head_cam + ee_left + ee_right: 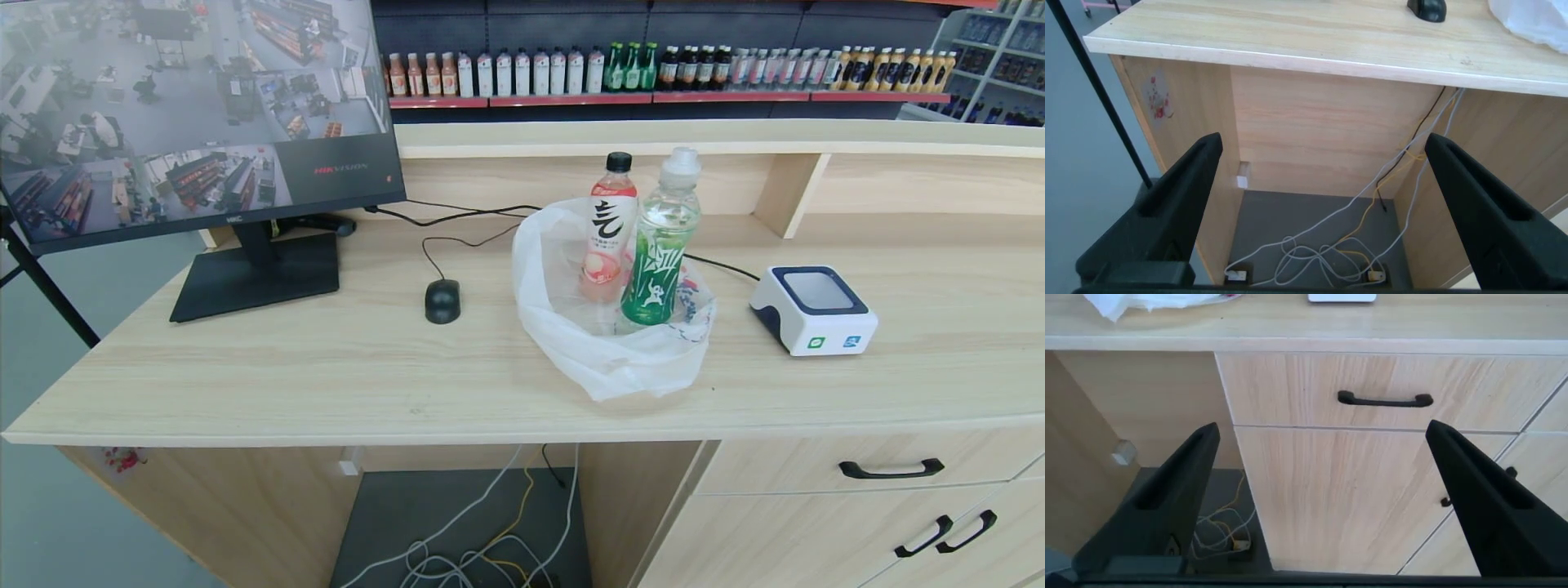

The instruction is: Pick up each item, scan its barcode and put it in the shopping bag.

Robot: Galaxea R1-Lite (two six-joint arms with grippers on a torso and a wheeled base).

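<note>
Left tool [1323, 140]: fingers spread wide, holding nothing. It hangs in front of the table [326, 384], below the top, facing the open bay where the cables [1331, 245] lie. Right tool [1323, 429]: also spread wide and holding nothing, below the top, facing a drawer handle [1384, 399].

Task items:
- The pink bottle [608, 237] and the green bottle [663, 261] stand upright side by side inside the bag [608, 359], at the centre of the head view. Whether they touch cannot be told.
- The bag's rim is slumped low, so the caps and upper bodies rise well above it. Judgement: the low, open mouth allows loading from above, and the bottles stand on their bases so they do not roll.
- The scanner [812, 310] sits on the table just right of the bag, right of centre, with its window facing up. Judgement: this placement keeps the path from scan to bag short.

Surroundings: the mouse [442, 300] lies left of the bag. The monitor [196, 106] occupies the upper left. A shelf [653, 98] of bottles runs along the top edge.

Status, as a judgement: bagging is done for both bottles. The low, separated tool position suits a rest posture that leaves the table top unobstructed.
</note>
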